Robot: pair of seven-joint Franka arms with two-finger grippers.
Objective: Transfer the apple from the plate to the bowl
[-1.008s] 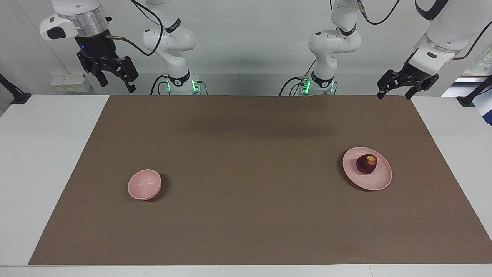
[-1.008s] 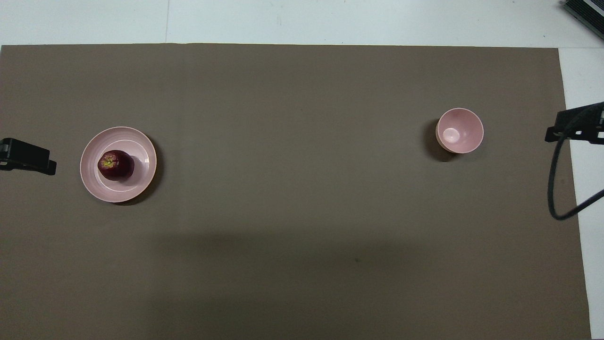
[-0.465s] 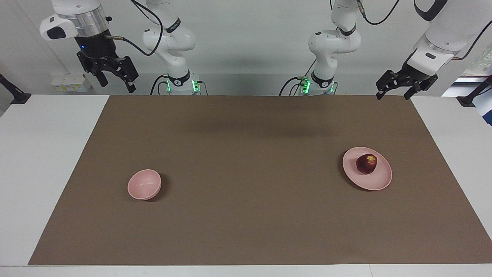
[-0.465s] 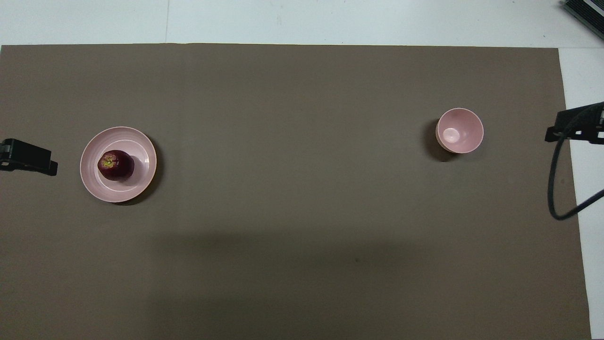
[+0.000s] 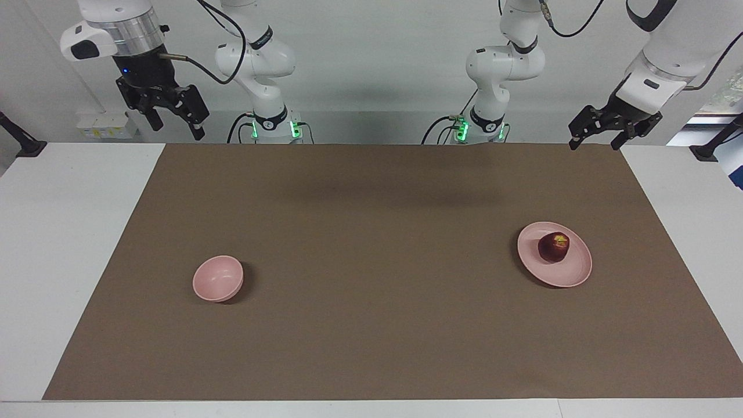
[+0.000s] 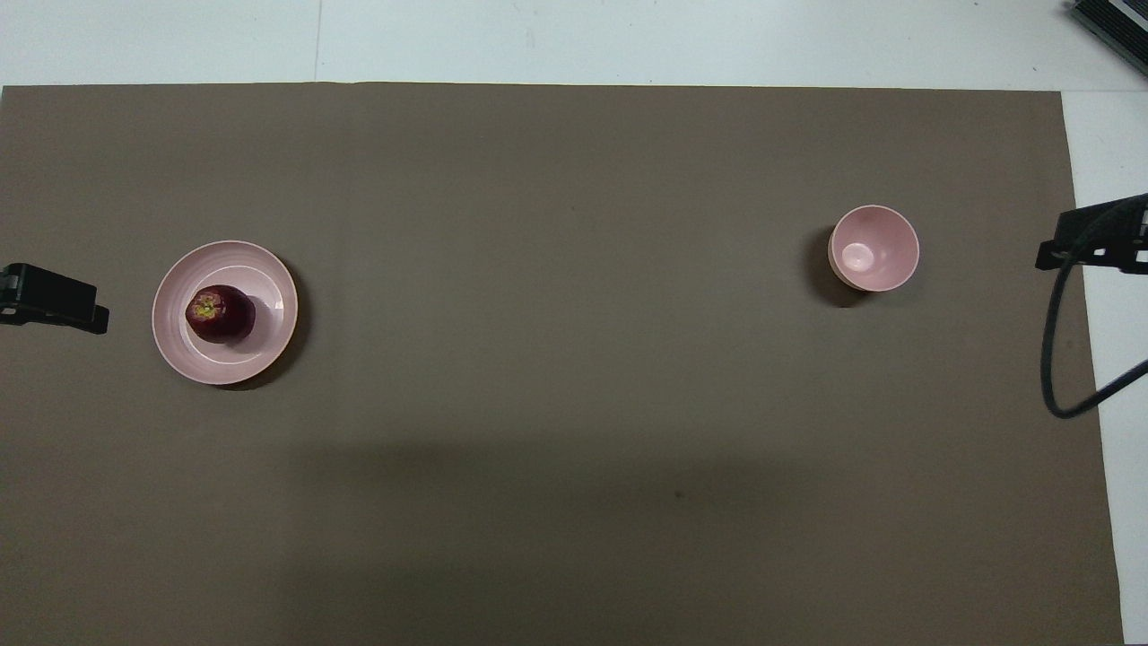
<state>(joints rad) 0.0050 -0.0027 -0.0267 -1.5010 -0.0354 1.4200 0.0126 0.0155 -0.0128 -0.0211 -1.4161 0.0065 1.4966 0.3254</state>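
Note:
The dark red apple (image 5: 554,246) sits on the flat pink plate (image 5: 572,273) toward the left arm's end of the table; both show in the overhead view, the apple (image 6: 219,313) on the plate (image 6: 269,348). The small deep pink bowl (image 5: 217,278) stands empty toward the right arm's end, also in the overhead view (image 6: 874,248). My left gripper (image 5: 593,143) hangs open and empty in the air over the mat's edge at its own end, well apart from the plate. My right gripper (image 5: 177,129) hangs open and empty high over its end.
A brown mat (image 5: 371,325) covers most of the white table (image 5: 58,232). In the overhead view only a part of each gripper shows, the left (image 6: 54,301) and the right (image 6: 1090,238), with a black cable (image 6: 1051,359) looping below the right one.
Both grippers have stayed where they were. The apple, the plate and the bowl have not moved.

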